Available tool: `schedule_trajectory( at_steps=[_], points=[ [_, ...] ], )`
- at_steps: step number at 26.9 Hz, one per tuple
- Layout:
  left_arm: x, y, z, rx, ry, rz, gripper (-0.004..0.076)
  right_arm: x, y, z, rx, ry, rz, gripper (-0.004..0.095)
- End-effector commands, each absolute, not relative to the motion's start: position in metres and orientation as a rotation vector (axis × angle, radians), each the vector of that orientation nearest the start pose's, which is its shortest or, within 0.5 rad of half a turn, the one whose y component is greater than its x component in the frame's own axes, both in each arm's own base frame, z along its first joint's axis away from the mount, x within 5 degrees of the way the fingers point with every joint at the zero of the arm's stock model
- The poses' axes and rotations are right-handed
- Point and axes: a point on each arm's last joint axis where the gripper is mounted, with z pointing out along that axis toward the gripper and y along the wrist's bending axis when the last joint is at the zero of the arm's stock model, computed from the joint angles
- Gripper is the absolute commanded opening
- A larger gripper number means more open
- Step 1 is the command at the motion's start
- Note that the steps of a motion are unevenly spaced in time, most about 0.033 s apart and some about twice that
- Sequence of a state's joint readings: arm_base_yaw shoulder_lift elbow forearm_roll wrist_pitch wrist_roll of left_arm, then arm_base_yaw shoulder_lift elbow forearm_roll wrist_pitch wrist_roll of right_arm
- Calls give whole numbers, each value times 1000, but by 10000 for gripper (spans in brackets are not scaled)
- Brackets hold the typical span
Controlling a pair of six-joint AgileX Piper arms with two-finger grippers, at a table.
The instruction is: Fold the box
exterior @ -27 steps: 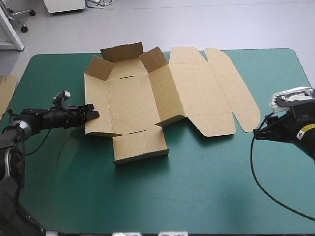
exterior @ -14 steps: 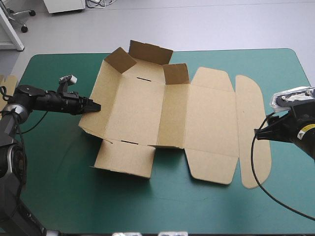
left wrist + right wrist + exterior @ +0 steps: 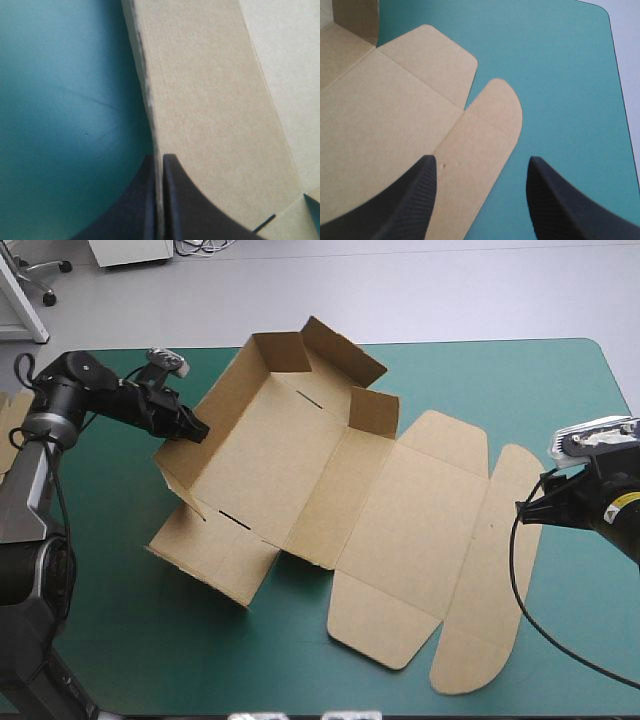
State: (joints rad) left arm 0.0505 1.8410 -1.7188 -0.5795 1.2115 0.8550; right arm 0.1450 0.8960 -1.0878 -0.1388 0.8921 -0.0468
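Note:
The brown box point(image 3: 300, 470) lies skewed across the teal-green cover, with walls raised at its far and left sides. Its flat lid and rounded tongue stretch toward the front right. My left gripper point(image 3: 195, 428) is shut on the top edge of the box's raised left wall. In the left wrist view the black fingers point(image 3: 159, 160) pinch that thin board edge, with the box's wall point(image 3: 215, 110) on one side and cover on the other. My right gripper point(image 3: 524, 508) hovers open near the table's right edge. Its fingers point(image 3: 480, 162) stand apart above the lid's rounded tongue point(image 3: 485, 130).
A strip of more brown board point(image 3: 8, 412) shows at the table's left edge behind the left arm. The lid's tongue point(image 3: 480, 640) reaches close to the table's front edge. Bare teal-green cover point(image 3: 150, 640) lies at the front left.
My left gripper has swung toward the far edge, holding the wall. The whole box has turned with it, its lid sweeping toward the front. The right arm has stayed still.

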Motion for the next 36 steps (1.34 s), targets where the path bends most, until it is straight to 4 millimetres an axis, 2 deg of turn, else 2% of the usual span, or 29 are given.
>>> schedule_trajectory(
  at_steps=[1, 5, 7, 9, 13, 18, 19, 20, 26, 31, 33, 36],
  points=[
    [377, -57, 367, 1139, 2295, -360, -14, 162, 14, 422, -221, 2066, -89, 512],
    [375, -80, 388, 1334, 2144, -192, -14, 162, 15, 423, -217, 2065, -72, 512],
    [374, -91, 399, 1428, 2014, -134, -14, 162, 15, 423, -219, 2063, -77, 512],
    [376, -99, 408, 1449, 1911, -75, -14, 162, 15, 423, -219, 2063, -77, 512],
    [384, -112, 420, 1383, 1779, 24, -14, 162, 15, 423, -218, 2064, -75, 512],
    [380, -139, 424, 1513, 1624, 185, -15, 162, 15, 423, -219, 2063, -77, 512],
    [374, -152, 427, 1556, 1585, 278, -15, 162, 15, 423, -219, 2063, -77, 512],
    [370, -157, 428, 1565, 1576, 311, -15, 162, 15, 423, -219, 2063, -77, 512],
    [344, -185, 430, 1552, 1563, 384, -15, 162, 15, 423, -211, 2064, -72, 512],
    [317, -202, 419, 1523, 1493, 470, -15, 162, 15, 423, -211, 2064, -74, 512],
    [299, -206, 406, 1548, 1432, 537, -15, 161, 13, 425, -216, 2060, -106, 512],
    [274, -204, 395, 1447, 1390, 552, -15, 155, 11, 444, -194, 2024, -104, 512]
  ],
)
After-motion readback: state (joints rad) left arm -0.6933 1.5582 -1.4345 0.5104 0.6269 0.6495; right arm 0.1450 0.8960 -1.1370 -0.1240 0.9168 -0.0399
